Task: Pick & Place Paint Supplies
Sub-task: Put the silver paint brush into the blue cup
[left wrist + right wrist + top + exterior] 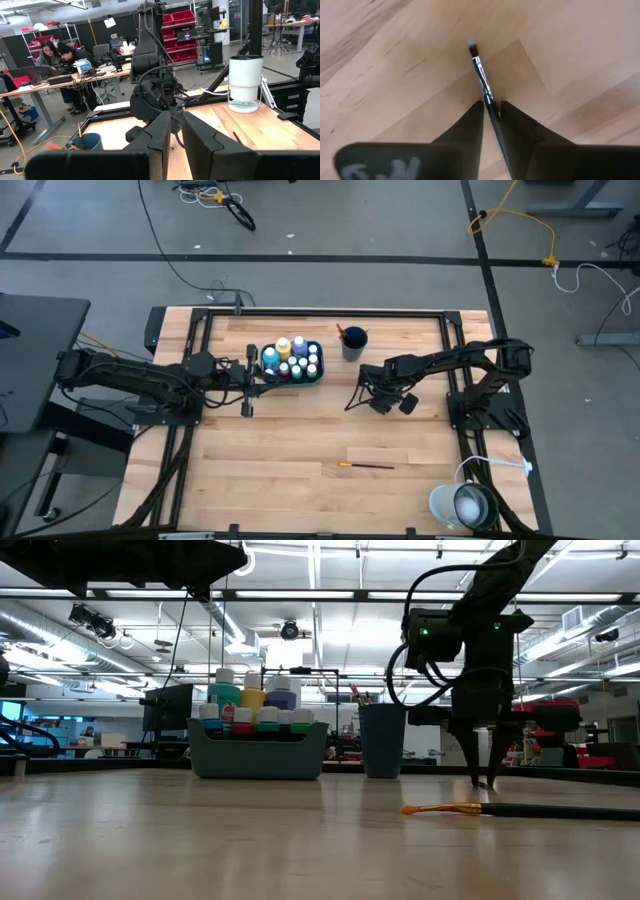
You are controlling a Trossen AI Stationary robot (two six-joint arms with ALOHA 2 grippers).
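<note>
While left end effector [247, 385] idle, fingers slightly apart: right end effector [492, 111] closing on black paintbrush [481, 75].

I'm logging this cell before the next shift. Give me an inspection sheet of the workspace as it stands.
Surface: wooden table, bare over most of it.
Job's things: paint bottles stand in the tray; brush handles stick out of the cup; one brush lies loose at the near side; another brush is between the right gripper's fingers.
Clutter: a white canister at the table's corner.
Grippers: right gripper closing on the brush, just above the table beside the cup; left gripper waits beside the tray, fingers slightly apart.
Cables: yellow and white cords on the floor.
Surroundings: people sit at a desk beyond the table.
</note>
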